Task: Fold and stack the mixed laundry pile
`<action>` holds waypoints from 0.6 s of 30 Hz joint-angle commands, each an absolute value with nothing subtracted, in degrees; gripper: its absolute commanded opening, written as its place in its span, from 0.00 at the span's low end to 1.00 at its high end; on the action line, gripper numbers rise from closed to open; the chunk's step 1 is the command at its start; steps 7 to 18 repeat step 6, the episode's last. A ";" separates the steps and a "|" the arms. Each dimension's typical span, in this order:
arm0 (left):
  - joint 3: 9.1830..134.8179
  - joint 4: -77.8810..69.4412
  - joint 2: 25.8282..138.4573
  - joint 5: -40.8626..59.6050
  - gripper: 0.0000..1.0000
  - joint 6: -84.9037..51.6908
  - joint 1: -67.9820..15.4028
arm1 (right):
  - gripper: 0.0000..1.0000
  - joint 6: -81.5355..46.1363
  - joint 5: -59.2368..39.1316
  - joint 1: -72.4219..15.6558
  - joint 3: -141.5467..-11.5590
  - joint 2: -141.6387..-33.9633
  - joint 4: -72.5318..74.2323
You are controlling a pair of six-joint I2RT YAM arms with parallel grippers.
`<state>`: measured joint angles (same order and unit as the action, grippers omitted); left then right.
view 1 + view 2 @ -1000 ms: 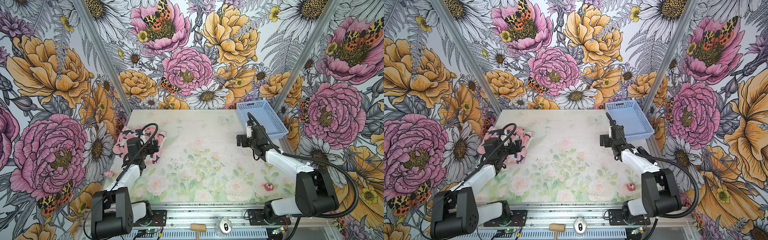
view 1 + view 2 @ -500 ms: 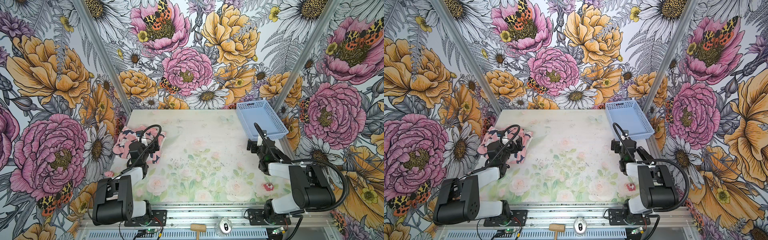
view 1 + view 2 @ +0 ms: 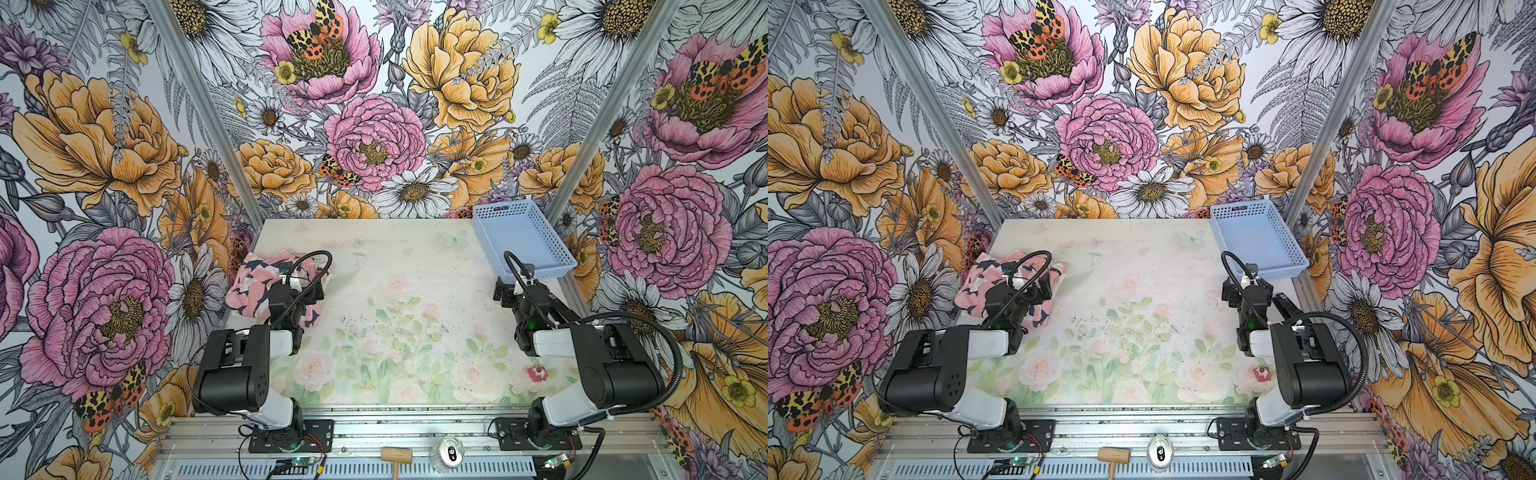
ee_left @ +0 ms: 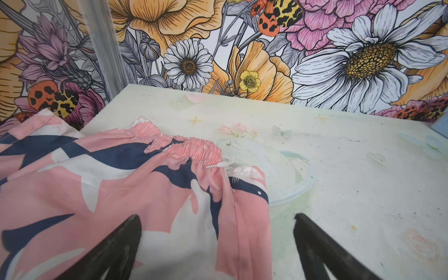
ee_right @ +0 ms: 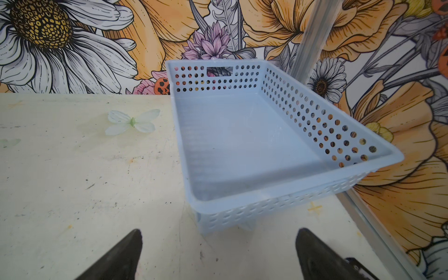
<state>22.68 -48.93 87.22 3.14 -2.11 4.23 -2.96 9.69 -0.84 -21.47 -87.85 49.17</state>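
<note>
At ten o'clock on the floral counter lies the folded pink cloth garment with navy and white shapes. Both arms are still out over the counter, left gripper and right gripper spread, empty (blue perforated plastic basket: two o'clock); stacking seems done.

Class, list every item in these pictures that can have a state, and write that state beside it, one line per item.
pink garment: lying folded, not gripped.
basket: upright, empty.
left end effector: open, above the pink garment, holding nothing.
right end effector: open, facing the basket, holding nothing.
</note>
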 commanded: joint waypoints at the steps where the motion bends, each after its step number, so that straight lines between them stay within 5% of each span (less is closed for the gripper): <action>1: 21.81 -52.35 87.63 1.50 0.99 -1.67 3.79 | 1.00 -3.66 10.56 -1.27 -21.59 -87.97 51.28; 18: 21.80 -52.25 87.76 1.32 0.99 -1.67 3.85 | 1.00 -3.68 10.57 -1.14 -21.50 -87.90 51.33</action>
